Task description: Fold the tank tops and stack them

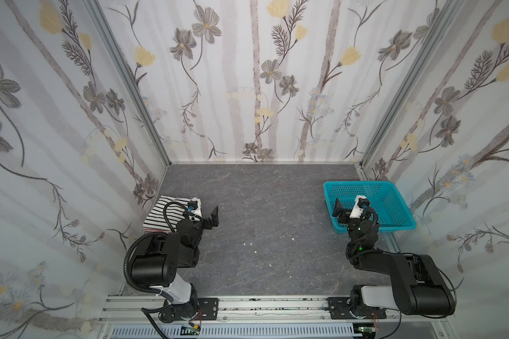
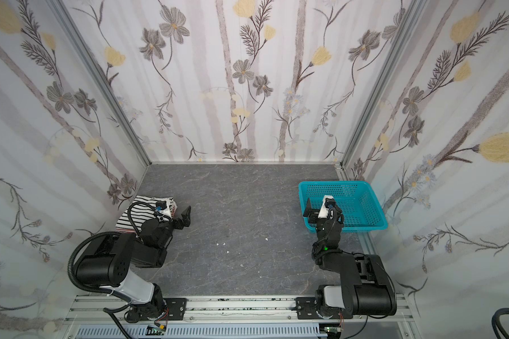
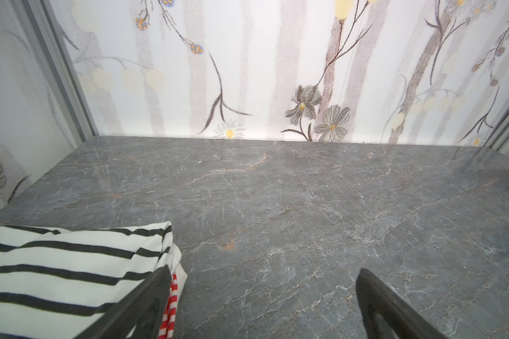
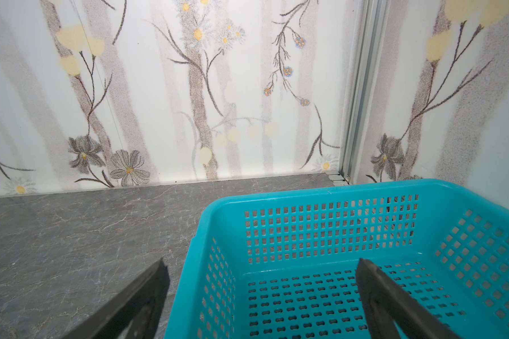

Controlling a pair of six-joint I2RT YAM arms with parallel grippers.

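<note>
The black-and-white striped tank top [image 1: 162, 215] [image 2: 135, 214] lies folded on the grey table by the left wall. It rests on the red-and-white striped tank top [image 3: 171, 305], of which only an edge [image 2: 174, 209] peeks out on the side facing the table's middle. My left gripper [image 1: 207, 217] [image 2: 179, 217] [image 3: 264, 270] is open just beside that edge. One of its fingers [image 3: 147, 296] overlaps the stack's corner, and bare table shows between the fingers. My right gripper [image 1: 347, 207] [image 2: 316, 207] [image 4: 262, 264] is open and empty. It straddles the left wall of the basket.
The turquoise mesh basket [image 1: 365, 184] [image 2: 335, 183] [image 4: 335, 190] stands at the right by the wall with nothing in it. A few small white specks [image 1: 250, 243] lie on the grey marble-look table [image 1: 262, 199]. Flowered walls close in three sides.
</note>
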